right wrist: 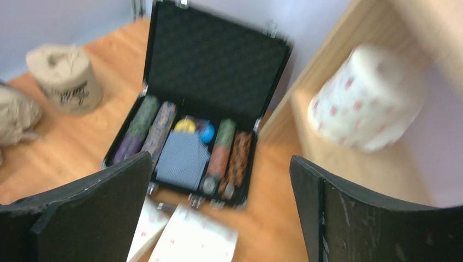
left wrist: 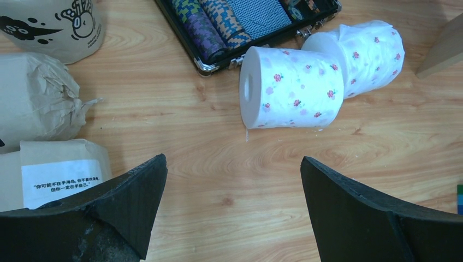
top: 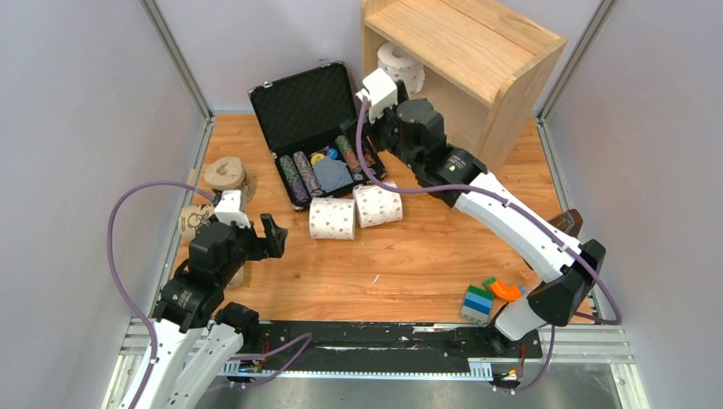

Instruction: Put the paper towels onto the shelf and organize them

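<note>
The light-wood shelf [top: 477, 60] stands at the back right. One white dotted paper towel roll [top: 401, 61] stands upright on its lower board, blurred in the right wrist view [right wrist: 366, 106]. My right gripper [top: 377, 92] hovers open just outside the shelf's opening, holding nothing [right wrist: 221, 158]. Two more white rolls [top: 332, 218] [top: 378, 204] lie side by side on the table in front of the black case, seen closer in the left wrist view [left wrist: 292, 87] [left wrist: 366, 52]. Three tan rolls [left wrist: 54, 24] [left wrist: 35, 101] [left wrist: 54, 174] sit at the left. My left gripper [top: 274, 237] is open over bare table [left wrist: 232, 161].
An open black case [top: 311, 128] with striped chip rows lies left of the shelf. Coloured blocks and an orange piece [top: 490, 296] sit at the near right by the right arm's base. Grey walls close in both sides.
</note>
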`<state>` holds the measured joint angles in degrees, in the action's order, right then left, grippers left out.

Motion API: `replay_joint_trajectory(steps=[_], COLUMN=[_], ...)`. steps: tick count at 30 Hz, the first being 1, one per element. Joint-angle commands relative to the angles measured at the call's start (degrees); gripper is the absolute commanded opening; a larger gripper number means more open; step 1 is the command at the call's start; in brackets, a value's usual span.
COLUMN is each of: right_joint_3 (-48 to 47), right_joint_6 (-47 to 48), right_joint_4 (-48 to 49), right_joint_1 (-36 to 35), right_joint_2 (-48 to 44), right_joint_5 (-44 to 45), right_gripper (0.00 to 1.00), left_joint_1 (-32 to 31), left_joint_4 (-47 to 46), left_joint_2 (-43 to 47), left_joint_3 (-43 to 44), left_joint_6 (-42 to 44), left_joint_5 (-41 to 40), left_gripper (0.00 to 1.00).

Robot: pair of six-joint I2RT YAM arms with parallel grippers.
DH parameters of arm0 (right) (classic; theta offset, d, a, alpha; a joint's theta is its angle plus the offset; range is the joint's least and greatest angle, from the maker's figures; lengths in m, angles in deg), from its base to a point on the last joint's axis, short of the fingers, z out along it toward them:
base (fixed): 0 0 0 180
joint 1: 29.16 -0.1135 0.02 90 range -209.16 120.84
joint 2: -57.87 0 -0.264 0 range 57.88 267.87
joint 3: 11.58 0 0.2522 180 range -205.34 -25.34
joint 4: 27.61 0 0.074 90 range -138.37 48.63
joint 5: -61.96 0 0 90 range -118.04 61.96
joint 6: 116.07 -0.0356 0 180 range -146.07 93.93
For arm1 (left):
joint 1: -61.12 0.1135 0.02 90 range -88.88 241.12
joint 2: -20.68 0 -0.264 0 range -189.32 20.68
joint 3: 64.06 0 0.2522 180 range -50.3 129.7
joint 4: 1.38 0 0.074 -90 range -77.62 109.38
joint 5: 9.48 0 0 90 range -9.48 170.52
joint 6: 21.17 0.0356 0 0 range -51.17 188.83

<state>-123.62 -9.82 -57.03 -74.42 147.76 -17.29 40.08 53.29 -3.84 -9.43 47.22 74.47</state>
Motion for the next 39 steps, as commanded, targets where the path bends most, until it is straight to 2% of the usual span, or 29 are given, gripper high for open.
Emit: replay_joint_trajectory(steps=[1,6,11,14,19,24,39], right_joint_3=[10.2,21.0,23.9,21.7,13.4,9.1,2.6], right_joint_6=[-14.5,-25.0,-30.7,-29.8,-27.7,-27.0,-21.9], right_joint_4=[-6.0,-8.1,-10.3,-12.8,-20.2,-25.0,-26.4], right_joint_1=[-1.1,-1.1,-1.2,-1.7,-4.5,-7.7,-9.1], right_joint_2=[-5.4,-9.0,-6.6,-1.9,7.6,14.8,21.7], right_joint_5=[3.3,3.1,4.2,4.2,11.1,16.0,14.1], right_gripper=[1.0,1.0,1.0,0.99,0.98,0.98,0.97], left_joint_1=[-0.3,-0.3,-0.3,-0.5,-0.9,-1.0,-0.9], left_joint_4=[-2.1,-2.5,-2.6,-2.7,-2.8,-2.8,-2.4], left_joint_2=[0.6,0.5,0.2,0.4,0.0,-0.3,-1.5], left_joint_3=[0.2,0.0,-0.2,-0.2,-0.3,-0.1,0.7], left_joint_6=[-0.1,0.1,-0.1,-0.1,0.0,0.2,0.3], left_joint_5=[1.1,2.4,2.7,2.9,3.1,3.8,0.4], left_gripper=[1.0,1.0,1.0,1.0,1.0,1.0,1.0])
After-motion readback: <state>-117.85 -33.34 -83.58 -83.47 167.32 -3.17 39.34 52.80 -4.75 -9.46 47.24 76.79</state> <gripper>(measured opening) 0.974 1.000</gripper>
